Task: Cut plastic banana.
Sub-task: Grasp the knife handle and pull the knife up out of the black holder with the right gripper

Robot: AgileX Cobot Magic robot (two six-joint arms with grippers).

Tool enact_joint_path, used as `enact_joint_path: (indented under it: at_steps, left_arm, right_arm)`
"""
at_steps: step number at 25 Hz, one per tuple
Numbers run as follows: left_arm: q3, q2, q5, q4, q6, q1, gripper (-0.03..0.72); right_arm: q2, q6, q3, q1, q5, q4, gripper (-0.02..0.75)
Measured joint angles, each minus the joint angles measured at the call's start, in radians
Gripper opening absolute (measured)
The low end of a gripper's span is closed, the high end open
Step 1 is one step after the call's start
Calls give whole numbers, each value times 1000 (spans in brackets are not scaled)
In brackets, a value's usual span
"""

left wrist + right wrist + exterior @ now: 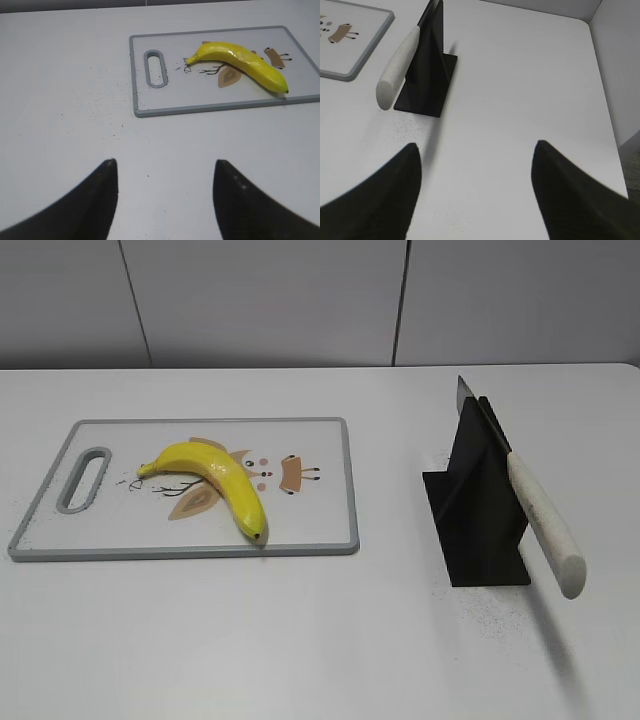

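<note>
A yellow plastic banana [215,480] lies whole on a grey-rimmed white cutting board [330,540] at the left of the table; both show in the left wrist view, banana [240,62] and board [145,107]. A knife [540,520] with a white handle rests slanted in a black stand [480,530] at the right; it shows in the right wrist view [397,67]. My left gripper [164,165] is open and empty, well short of the board. My right gripper [476,147] is open and empty, near the stand [427,75]. Neither gripper shows in the exterior view.
The white table [300,640] ends at a grey wall [300,300] behind. In the right wrist view the table's right edge [605,100] drops off beside a wall. Dark specks lie on the table near the board and stand.
</note>
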Motion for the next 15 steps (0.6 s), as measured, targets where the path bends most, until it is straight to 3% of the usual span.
enact_joint_path:
  at_steps: [11, 15]
  left_arm:
    - [0, 0, 0, 0, 0, 0, 589]
    - [0, 0, 0, 0, 0, 0, 589]
  right_arm:
    - [0, 3, 0, 0, 0, 0, 522]
    - [119, 41, -57, 0, 58, -2, 522]
